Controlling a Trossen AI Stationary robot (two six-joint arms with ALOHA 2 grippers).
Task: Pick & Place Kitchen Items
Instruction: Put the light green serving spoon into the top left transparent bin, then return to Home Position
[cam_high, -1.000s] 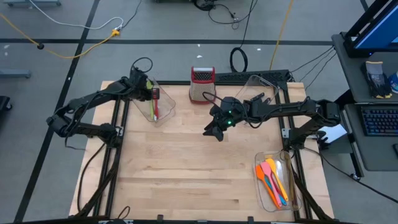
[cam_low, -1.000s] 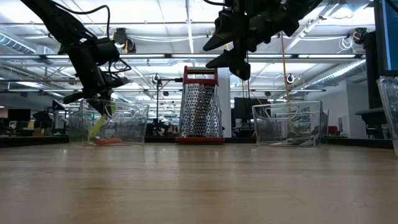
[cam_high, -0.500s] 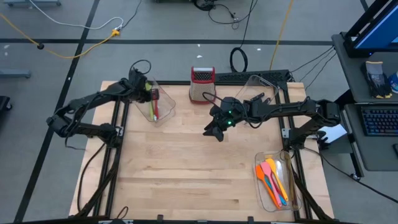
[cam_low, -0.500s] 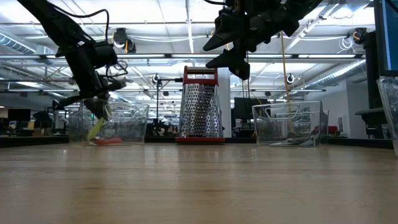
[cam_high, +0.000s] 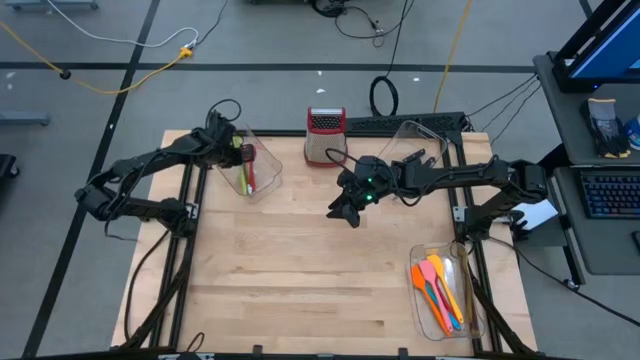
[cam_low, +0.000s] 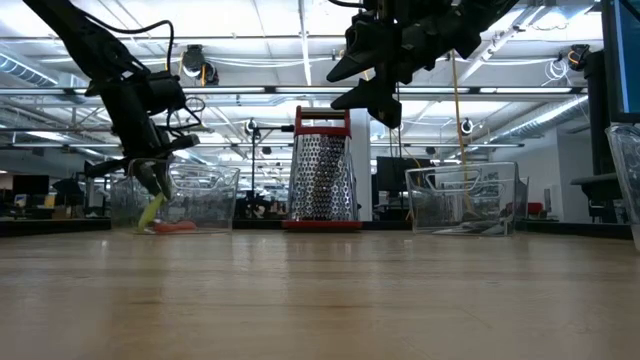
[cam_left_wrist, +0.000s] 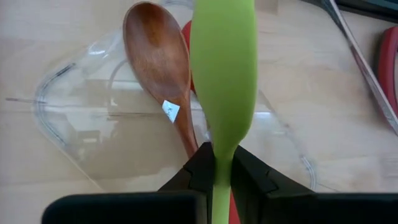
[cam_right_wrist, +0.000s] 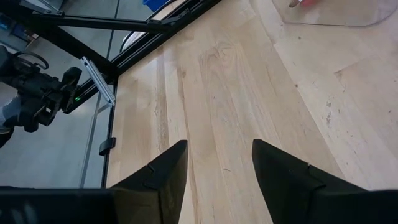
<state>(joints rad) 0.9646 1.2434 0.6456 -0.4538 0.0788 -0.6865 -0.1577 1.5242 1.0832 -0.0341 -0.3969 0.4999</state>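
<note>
**Green spatula going into the left bin**

My left gripper (cam_left_wrist: 222, 171) pinches the thin handle of the green spatula (cam_left_wrist: 224, 68), fingers (cam_left_wrist: 198, 171) narrow around it. From this view I can't tell if the grip is loosening. The blade hangs down into the clear bin (cam_high: 250, 165) at the table's back left, just beside the brown wooden spoon (cam_left_wrist: 158, 62) already lying in it, with a red tool (cam_high: 250, 168) alongside. The spatula looks light, with a soft flexible blade and a slick, narrow handle; best held at the handle, as now, since the blade would bend.

My right gripper (cam_right_wrist: 214, 171) hangs above mid-table, fingers apart, holding nothing.

Surface is pale wood planks (cam_high: 300, 260), smooth and flat. The steel grater (cam_high: 324, 135) stands at the back centre, and another bin (cam_high: 438, 290) near my right front holds the orange and yellow spatulas (cam_high: 438, 285). Behind, in the low view, an open workshop with ceiling lights.
</note>
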